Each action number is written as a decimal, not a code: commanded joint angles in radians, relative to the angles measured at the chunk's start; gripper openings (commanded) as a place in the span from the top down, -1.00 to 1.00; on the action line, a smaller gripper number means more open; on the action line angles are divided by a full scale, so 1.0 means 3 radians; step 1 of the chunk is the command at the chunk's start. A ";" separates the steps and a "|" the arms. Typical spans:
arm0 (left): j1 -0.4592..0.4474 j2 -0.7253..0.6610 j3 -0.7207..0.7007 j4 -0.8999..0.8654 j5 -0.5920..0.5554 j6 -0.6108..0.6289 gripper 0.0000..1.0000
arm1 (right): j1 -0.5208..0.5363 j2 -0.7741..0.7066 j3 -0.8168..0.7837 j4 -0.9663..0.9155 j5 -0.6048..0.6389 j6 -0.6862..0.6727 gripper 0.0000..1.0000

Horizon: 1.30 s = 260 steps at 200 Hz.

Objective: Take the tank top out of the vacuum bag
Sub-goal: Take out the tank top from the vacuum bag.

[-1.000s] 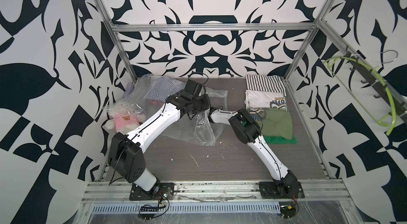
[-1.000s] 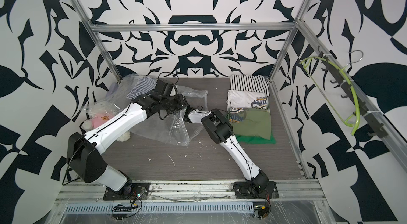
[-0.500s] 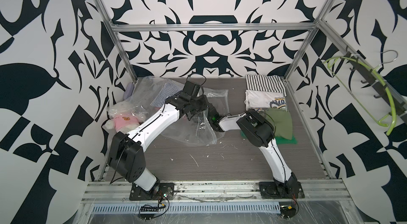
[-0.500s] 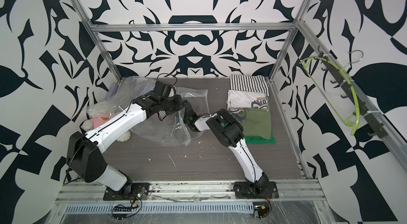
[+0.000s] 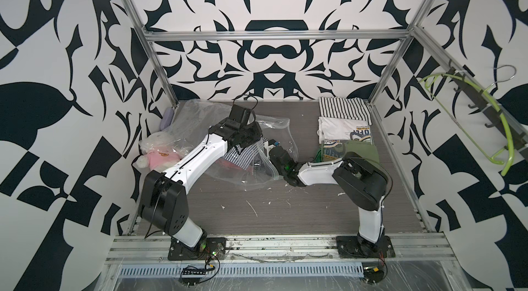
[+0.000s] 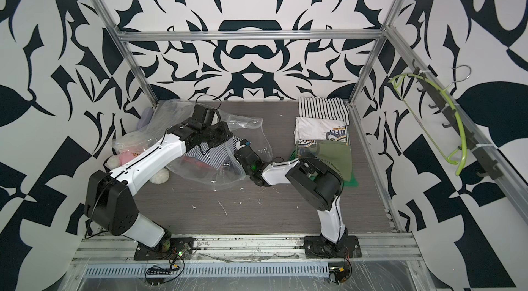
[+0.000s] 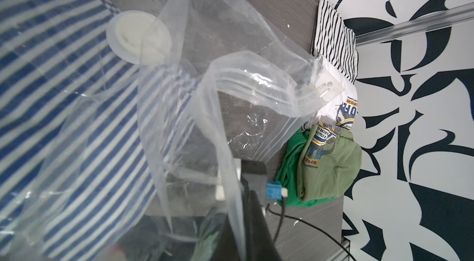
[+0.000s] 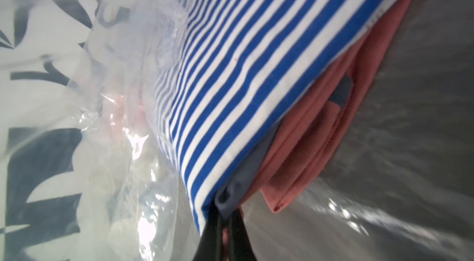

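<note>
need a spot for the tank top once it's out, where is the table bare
Bare: the wide front stretch of the table between the vacuum bag and the front rail, and a narrow back strip between the bag and the folded shirts. Crowded: the left side, with bag and plush toy.

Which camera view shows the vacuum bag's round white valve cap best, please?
The left wrist view: the valve cap appears close up, lying against blue-striped fabric. In both top views I cannot find it, and the right wrist view shows no cap either.
</note>
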 commanded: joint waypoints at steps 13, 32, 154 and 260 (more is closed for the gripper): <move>0.0056 -0.0092 -0.0094 0.0044 -0.0073 0.0064 1.00 | 0.0007 -0.0565 -0.0139 -0.0641 0.0340 -0.0246 1.00; 0.0064 -0.0103 -0.0120 0.0061 -0.0062 0.0063 1.00 | 0.0006 -0.0810 -0.0217 -0.1030 0.0524 -0.0280 1.00; 0.0071 -0.0179 -0.0240 0.0071 0.0038 0.0029 1.00 | -0.0373 -0.1249 -0.0295 -0.1933 0.0553 -0.0533 0.86; 0.0065 0.0100 -0.0765 0.0331 0.0111 -0.0100 1.00 | -0.0690 -0.1465 -0.0096 -0.1967 0.0285 -0.0762 -0.30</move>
